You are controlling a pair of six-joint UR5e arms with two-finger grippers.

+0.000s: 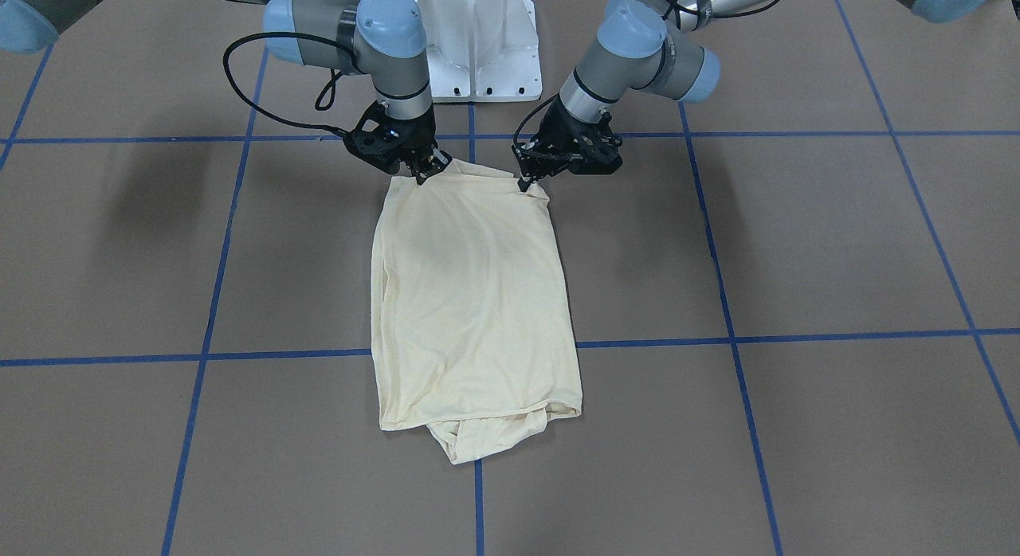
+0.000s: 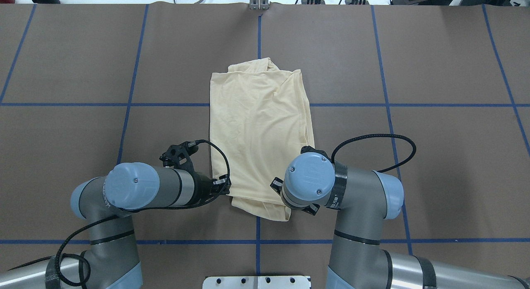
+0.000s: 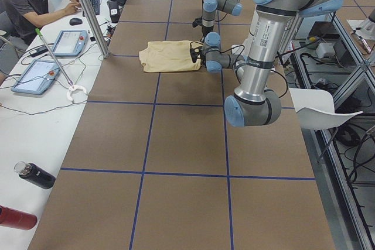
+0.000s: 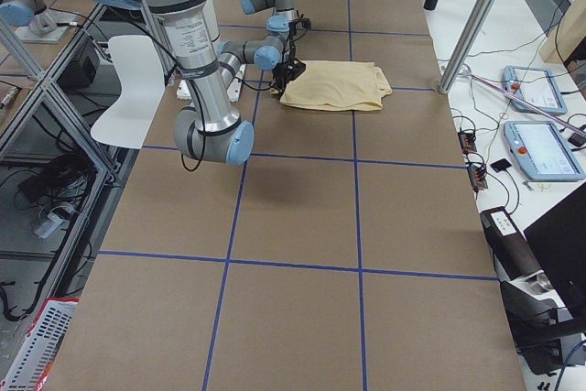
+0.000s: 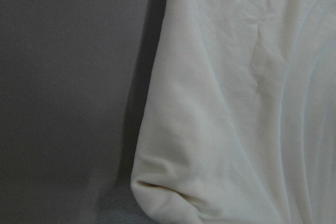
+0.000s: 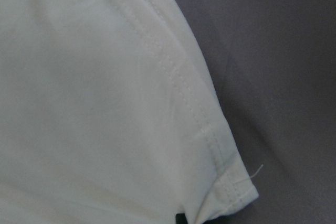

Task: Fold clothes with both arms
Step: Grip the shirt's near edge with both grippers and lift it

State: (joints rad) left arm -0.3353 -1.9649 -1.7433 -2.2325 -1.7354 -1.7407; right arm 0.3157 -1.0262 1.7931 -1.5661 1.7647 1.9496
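Exterior front-facing: left tool [image 1: 526, 182], right tool [image 1: 425, 172] at T-shirt [image 1: 474, 293] corners (apparently gripped).

Front-facing view: set high across the brown table with blue tape lines [image 1: 717, 245], facing the white pedestal base [image 1: 478, 54], pitched steeply down.

Overhead view: high above the table, looking almost straight down.

Both share the pale cream-yellow folded shirt [image 1: 470, 301] at mid-table.

Side views: far back at each table end, looking along it.

Wrist views: very close on cloth. The left shows a rounded fold, the right a stitched hem corner.
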